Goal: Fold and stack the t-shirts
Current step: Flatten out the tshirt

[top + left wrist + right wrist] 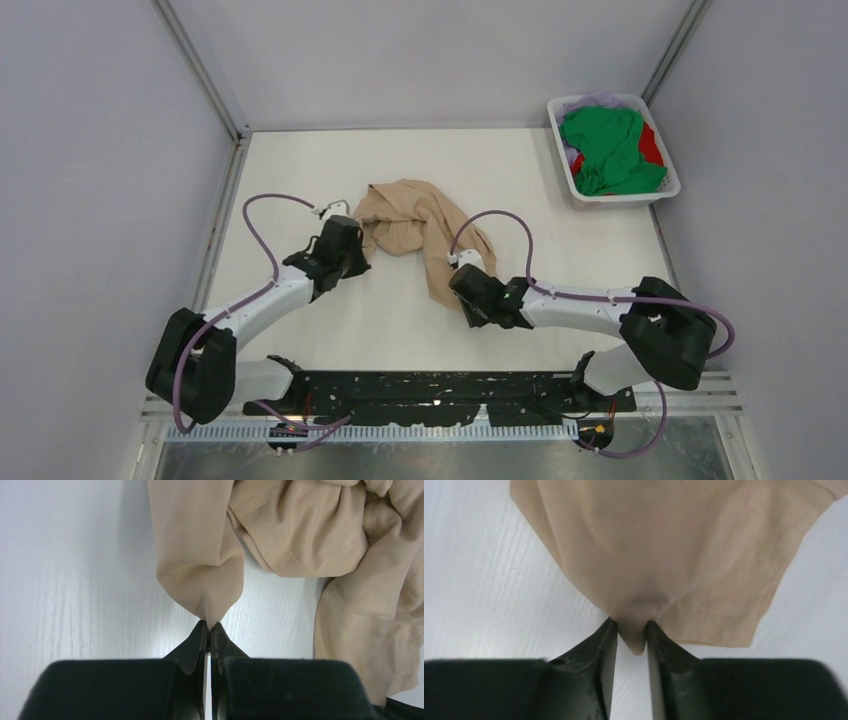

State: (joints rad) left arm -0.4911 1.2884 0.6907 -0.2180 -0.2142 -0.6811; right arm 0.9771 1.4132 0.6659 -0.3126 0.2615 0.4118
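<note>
We see the beige t-shirt crumpled mid-way across the table, and the basket with the green t-shirt in its far right corner. Our left gripper pinches a cloth tip tight; our right gripper, jaws narrow, nips the hem.

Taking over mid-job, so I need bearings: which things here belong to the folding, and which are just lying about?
Job: crumpled beige-tan cloth t-shirt, pinched by left gripper, right gripper straddling its edge; bright green cloth t-shirt, red cloth t-shirt and pale lilac cloth t-shirt, heaped together.
Lying about: white slatted plastic basket holding those three; white table.
</note>
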